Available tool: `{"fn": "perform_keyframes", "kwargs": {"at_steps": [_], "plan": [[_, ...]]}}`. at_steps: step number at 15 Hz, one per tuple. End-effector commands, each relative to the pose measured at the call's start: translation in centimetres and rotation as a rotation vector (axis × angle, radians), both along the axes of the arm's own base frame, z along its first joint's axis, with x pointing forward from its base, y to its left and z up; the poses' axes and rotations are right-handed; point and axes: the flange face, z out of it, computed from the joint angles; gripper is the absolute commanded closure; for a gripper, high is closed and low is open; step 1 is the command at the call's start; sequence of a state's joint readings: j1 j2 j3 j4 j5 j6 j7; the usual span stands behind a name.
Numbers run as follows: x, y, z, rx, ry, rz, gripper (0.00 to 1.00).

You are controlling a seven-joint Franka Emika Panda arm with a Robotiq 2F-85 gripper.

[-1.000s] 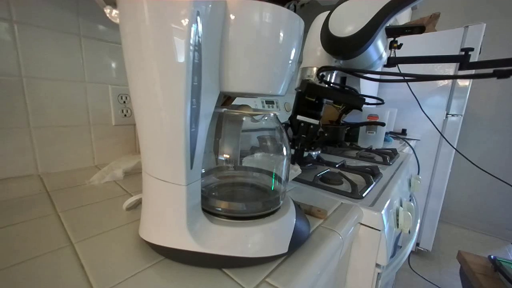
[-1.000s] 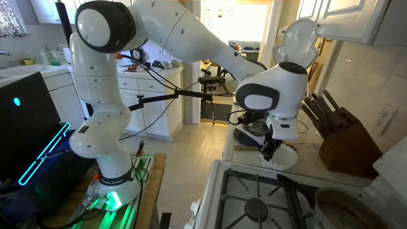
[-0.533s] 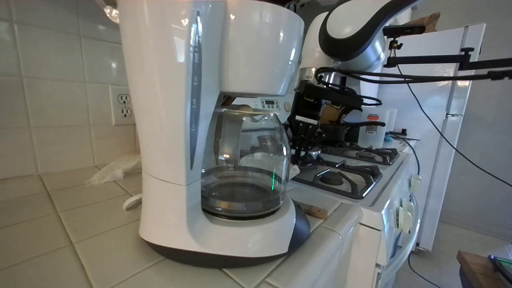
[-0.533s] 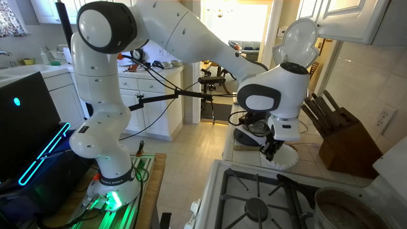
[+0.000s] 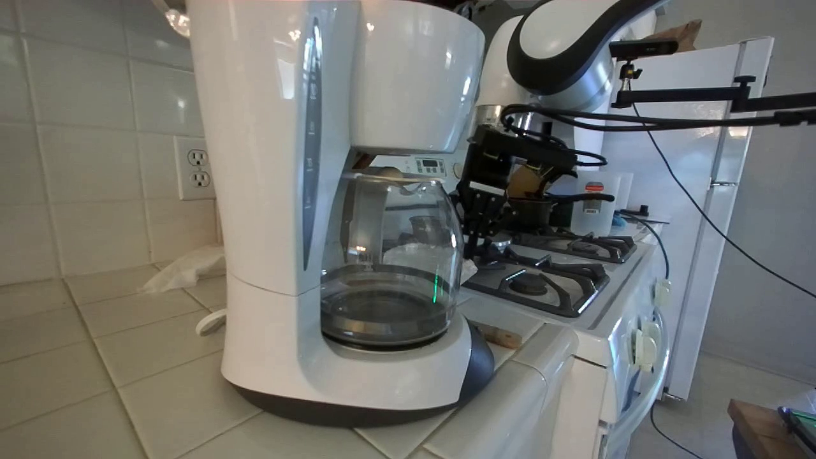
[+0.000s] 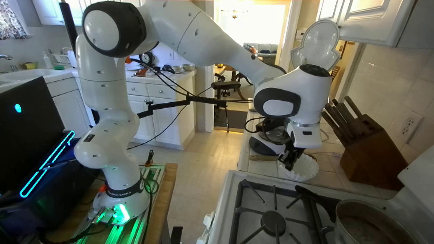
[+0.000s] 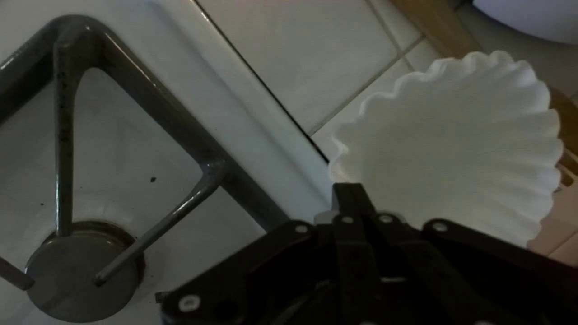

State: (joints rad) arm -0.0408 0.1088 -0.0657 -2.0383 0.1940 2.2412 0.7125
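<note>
My gripper (image 6: 287, 165) points down at the counter's edge beside the stove. In the wrist view its black fingertips (image 7: 350, 189) are pressed together at the near rim of a white fluted paper filter (image 7: 442, 149). They appear to pinch its thin paper. The filter (image 6: 308, 167) opens upward like a shallow bowl and reaches over the seam between counter and stove. In an exterior view, my gripper (image 5: 472, 250) is behind the glass carafe (image 5: 395, 287) of a white coffee maker (image 5: 268, 191), and the filter (image 5: 470, 271) is mostly seen through the glass. The coffee maker's lid (image 6: 316, 44) stands open.
A stove with black grates (image 6: 239, 217) lies beside the filter. A metal pot (image 6: 339, 217) with a black handle sits on it. A knife block (image 6: 373, 156) stands by the wall. A wooden handle (image 6: 262, 157) lies on the counter beside the coffee maker.
My gripper has moved slightly toward the wall, and the filter seems to shift slightly with it. Its fingers have closed.
</note>
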Motion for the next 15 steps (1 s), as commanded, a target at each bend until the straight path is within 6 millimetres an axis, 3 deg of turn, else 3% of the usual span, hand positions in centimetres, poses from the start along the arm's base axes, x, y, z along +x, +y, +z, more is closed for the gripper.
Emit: {"fn": "perform_keyframes", "kwargs": {"at_steps": [1,13,15], "plan": [[0.2,0.1,1.6,-0.010,-0.013,0.009,0.97],[-0.4,0.1,4.5,0.013,-0.030,0.037,0.99],[-0.5,0.1,3.3,-0.023,0.003,0.052,0.99]]}}
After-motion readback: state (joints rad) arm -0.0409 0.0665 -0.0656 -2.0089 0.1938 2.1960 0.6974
